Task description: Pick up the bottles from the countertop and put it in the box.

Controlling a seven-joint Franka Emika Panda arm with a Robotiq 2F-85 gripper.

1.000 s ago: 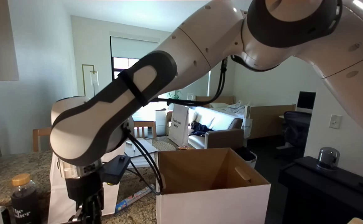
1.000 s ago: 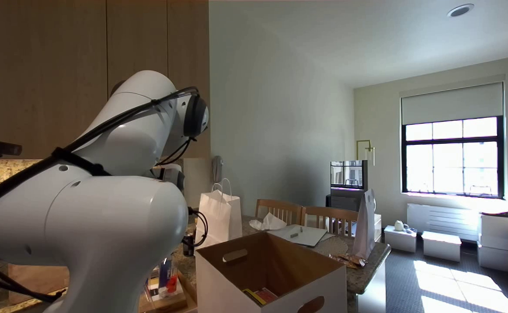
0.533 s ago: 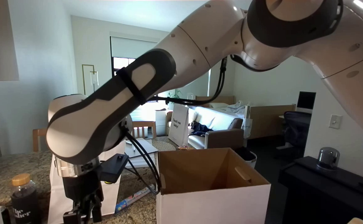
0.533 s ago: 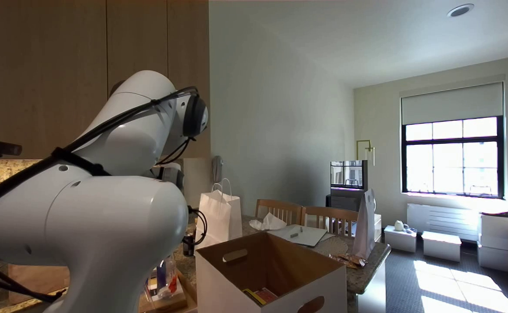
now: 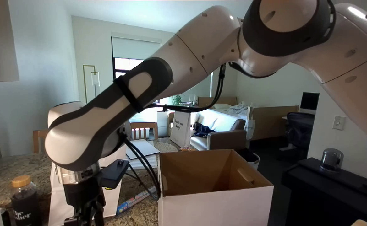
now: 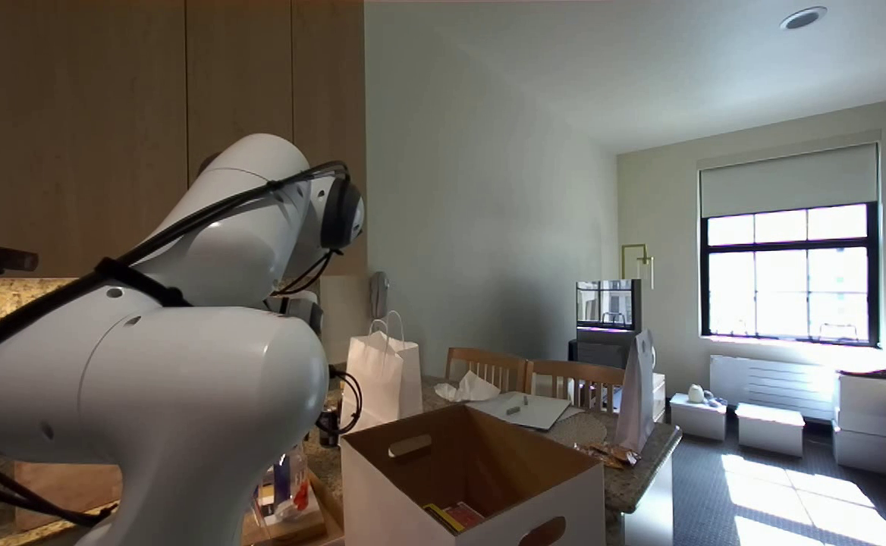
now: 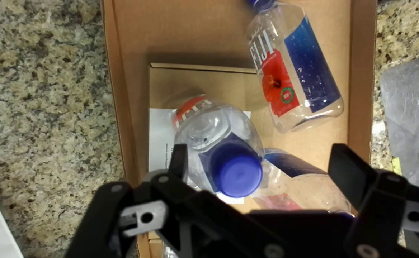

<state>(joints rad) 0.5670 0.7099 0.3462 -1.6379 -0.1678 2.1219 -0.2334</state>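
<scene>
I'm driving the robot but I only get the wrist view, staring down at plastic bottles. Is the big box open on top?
Observer: Yes, in both exterior views the box is open on top.
Operator: Cool! Is there stuff inside it?
Observer: Something red and yellow, in an exterior view; I can't tell what.
Operator: Anything lying beside the box?
Observer: A blue-ended colorful tube, on the countertop, in an exterior view.
</scene>
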